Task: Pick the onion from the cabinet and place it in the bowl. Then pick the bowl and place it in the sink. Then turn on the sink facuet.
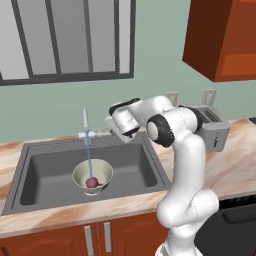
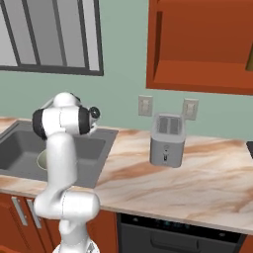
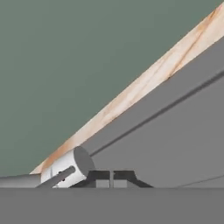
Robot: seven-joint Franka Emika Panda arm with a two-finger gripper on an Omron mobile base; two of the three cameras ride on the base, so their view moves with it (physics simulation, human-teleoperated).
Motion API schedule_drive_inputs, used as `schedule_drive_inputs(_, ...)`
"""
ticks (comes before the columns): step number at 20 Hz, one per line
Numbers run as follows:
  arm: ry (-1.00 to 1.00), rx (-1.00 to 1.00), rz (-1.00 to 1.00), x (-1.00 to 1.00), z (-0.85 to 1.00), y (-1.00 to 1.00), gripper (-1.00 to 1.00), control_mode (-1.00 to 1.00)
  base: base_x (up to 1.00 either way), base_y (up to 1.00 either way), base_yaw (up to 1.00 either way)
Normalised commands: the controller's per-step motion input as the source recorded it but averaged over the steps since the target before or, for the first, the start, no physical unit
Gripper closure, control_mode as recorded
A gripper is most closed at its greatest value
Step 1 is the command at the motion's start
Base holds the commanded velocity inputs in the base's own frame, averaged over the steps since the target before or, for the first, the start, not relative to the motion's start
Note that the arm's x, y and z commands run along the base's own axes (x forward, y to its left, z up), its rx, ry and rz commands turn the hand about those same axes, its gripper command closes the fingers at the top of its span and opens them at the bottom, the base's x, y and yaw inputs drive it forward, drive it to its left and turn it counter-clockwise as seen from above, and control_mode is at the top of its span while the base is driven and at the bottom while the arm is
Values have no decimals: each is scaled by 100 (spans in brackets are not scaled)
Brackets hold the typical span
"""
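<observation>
Onion point(image 1: 91, 182) in bowl point(image 1: 93, 175), bowl in sink point(image 1: 35, 175); water runs. Gripper point(image 3: 111, 178) fingers point(image 3: 99, 178) clenched together, empty, beside faucet point(image 1: 85, 122) handle point(image 3: 66, 170). Handle rigid, smooth, light: push sideways, don't pinch.

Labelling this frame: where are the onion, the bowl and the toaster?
onion point(image 1: 91, 182), left base view, its top.
bowl point(image 1: 104, 170), left base view, right inner wall.
toaster point(image 2: 167, 145), right base view, front face.

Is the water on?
On. A thin blue stream runs from the sink facuet down into the bowl, which sits in the sink holding the onion.
</observation>
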Motion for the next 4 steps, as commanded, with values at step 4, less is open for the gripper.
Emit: schedule_drive_inputs(4,11,8,-6,0,0,-44,100,-100,0,0,0)
